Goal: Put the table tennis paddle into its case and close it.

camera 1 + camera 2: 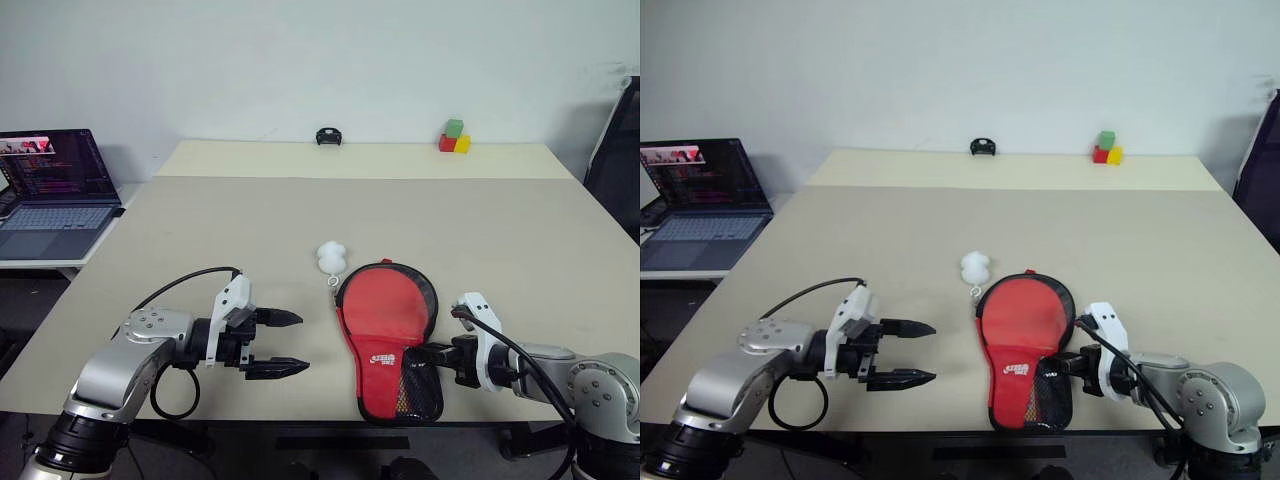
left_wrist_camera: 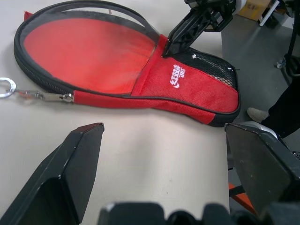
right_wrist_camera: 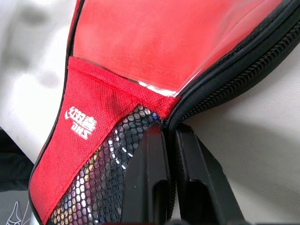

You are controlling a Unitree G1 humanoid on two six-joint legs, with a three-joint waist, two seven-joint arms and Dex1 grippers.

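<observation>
The case [image 1: 388,345], red with a white logo and a mesh pocket, lies flat near the table's front edge with its round end unzipped. Inside that open end shows the red rubber face of the table tennis paddle [image 1: 385,305]; its handle is hidden under the pouch. A white charm [image 1: 331,257] lies on the table just beyond the case. My right gripper [image 1: 420,354] is shut on the case's black edging beside the mesh pocket [image 3: 98,173]. Left of the case, apart from it, my left gripper [image 1: 300,343] stands open and holds nothing.
A laptop [image 1: 55,190] sits on a side table at the far left. Coloured blocks [image 1: 455,138] and a small black object [image 1: 328,136] stand at the table's back edge. A dark chair [image 1: 615,160] rises at the right.
</observation>
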